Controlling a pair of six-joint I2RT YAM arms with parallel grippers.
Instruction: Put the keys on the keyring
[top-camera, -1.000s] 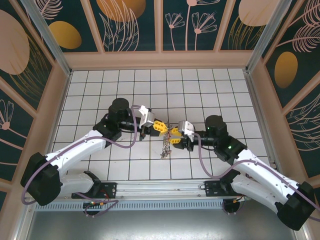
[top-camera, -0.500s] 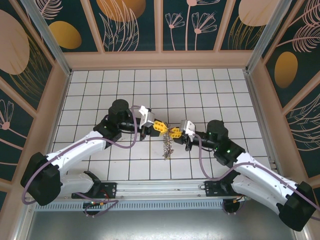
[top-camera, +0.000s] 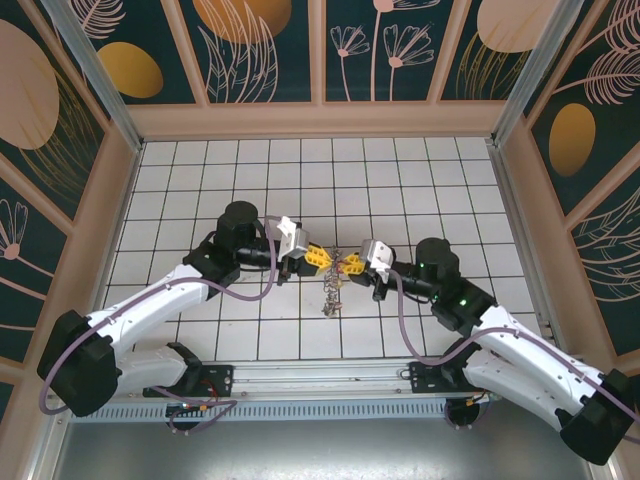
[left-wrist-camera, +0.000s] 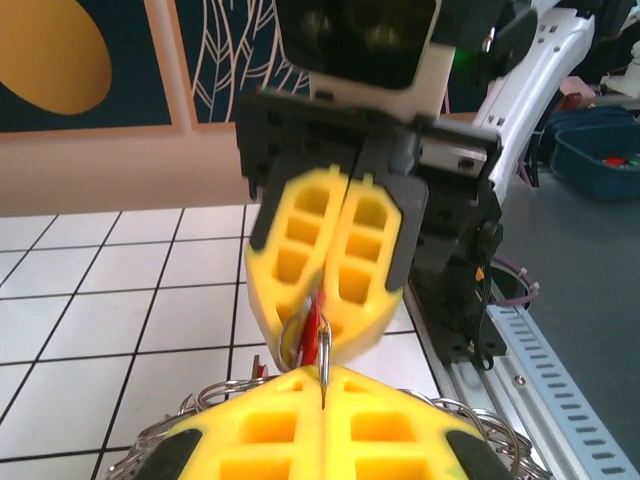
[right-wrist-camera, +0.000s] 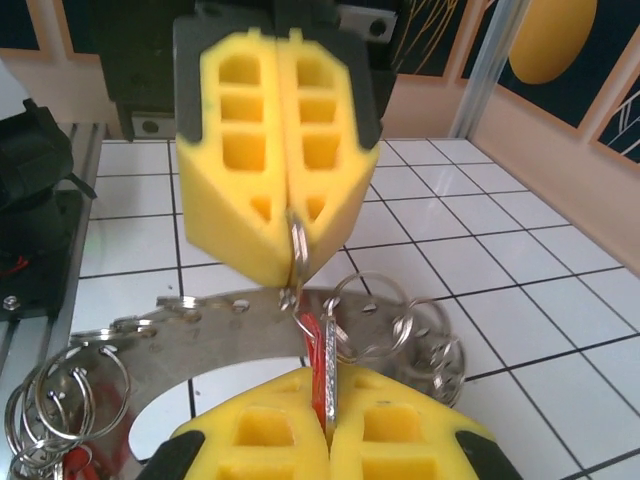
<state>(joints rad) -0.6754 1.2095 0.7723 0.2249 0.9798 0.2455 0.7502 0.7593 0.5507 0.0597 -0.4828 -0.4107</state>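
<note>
Above the middle of the white tiled bench (top-camera: 200, 170), the two grippers are brought nose to nose, apparently so that ring and key can be worked together in the air, where neither is pinned flat. The left gripper (top-camera: 319, 257) is closed tight, its yellow pads pinching a thin wire loop that appears to belong to the keyring (right-wrist-camera: 200, 335). The keyring's flat grey band and its fringe of small split rings are left hanging below the meeting point, so the pinched loop is offered edge-on to the other side. The right gripper (top-camera: 351, 265) is likewise pressed together on a key (right-wrist-camera: 322, 382) with a red tag, held just against that loop, which is judged to be for threading. No brand, label or legible writing can be made out.
</note>
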